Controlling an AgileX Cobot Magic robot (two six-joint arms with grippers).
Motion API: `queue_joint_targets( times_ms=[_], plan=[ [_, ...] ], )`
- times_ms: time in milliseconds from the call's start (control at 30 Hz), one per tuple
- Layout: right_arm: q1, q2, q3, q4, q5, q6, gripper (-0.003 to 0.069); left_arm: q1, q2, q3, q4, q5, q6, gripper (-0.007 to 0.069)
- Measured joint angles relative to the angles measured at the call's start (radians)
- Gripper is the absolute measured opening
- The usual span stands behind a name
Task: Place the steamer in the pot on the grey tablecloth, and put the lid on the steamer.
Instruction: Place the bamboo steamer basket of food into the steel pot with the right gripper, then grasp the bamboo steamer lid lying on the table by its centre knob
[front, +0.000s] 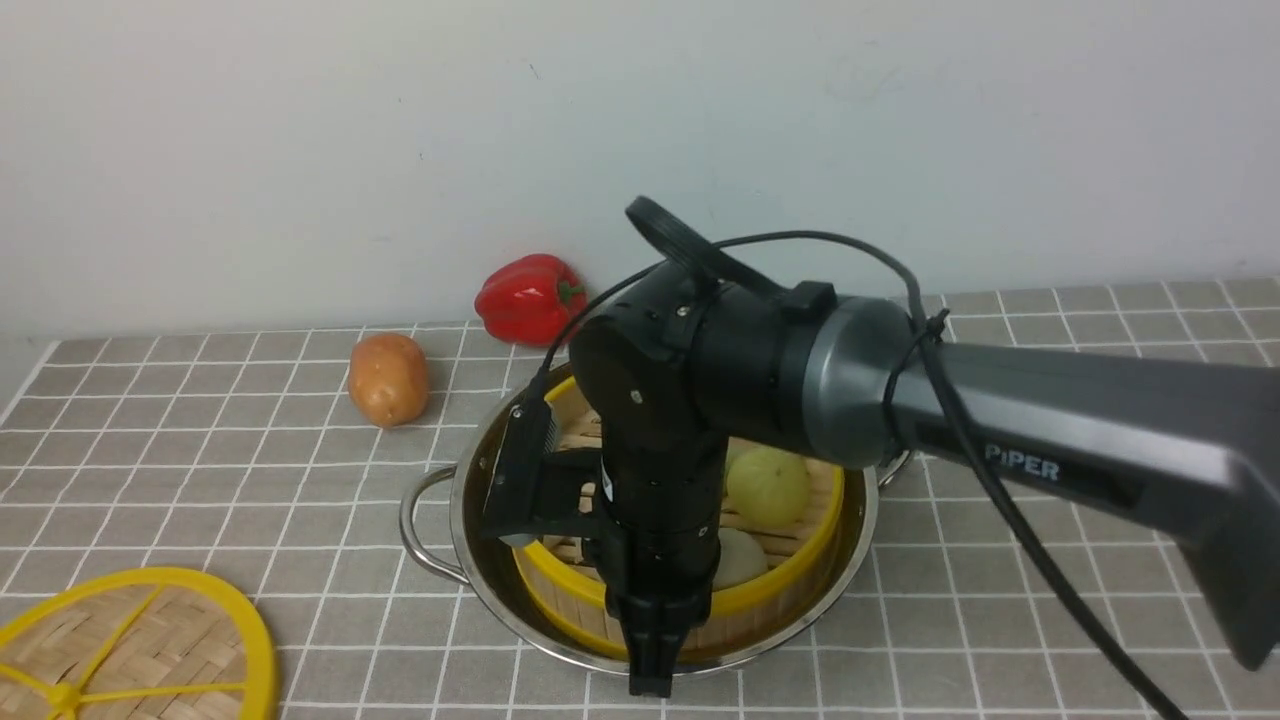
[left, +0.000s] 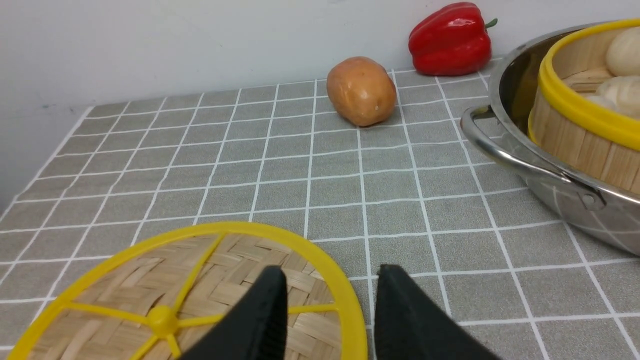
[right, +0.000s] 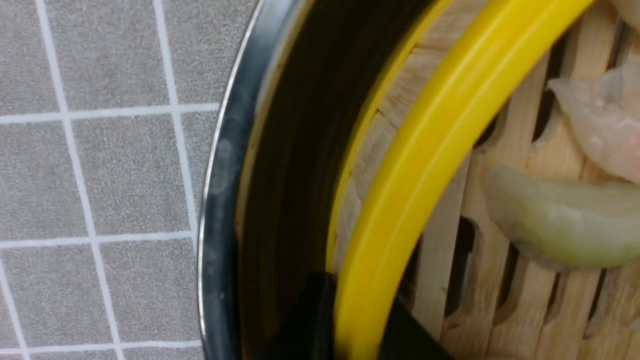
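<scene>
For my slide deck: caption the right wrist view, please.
Right gripper: jaws clamped on the steamer rim, steamer inside the pot.

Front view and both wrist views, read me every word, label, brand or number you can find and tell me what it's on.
"PiPER": white letters on the grey link of the right arm, front view.
Nothing else reads as text: no print shows on the pot, steamer, lid or tablecloth.
</scene>
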Motion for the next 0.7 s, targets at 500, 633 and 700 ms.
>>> queue_joint_targets(
  times_ms=[500, 633, 700],
  plan=[
    [0.000, 0.007, -0.059, -0.011, -0.021, 0.043, 0.0542, 0.000, 0.000, 0.000, 0.000, 0.000, 0.000, 0.0243],
    [0.000, 0.003, -0.163, -0.018, -0.021, 0.088, 0.0613, 0.000, 0.000, 0.000, 0.000, -0.001, 0.000, 0.0243],
    [0.000, -0.017, -0.246, -0.021, -0.022, 0.123, 0.0615, 0.000, 0.000, 0.000, 0.000, -0.001, 0.000, 0.0243]
  ],
)
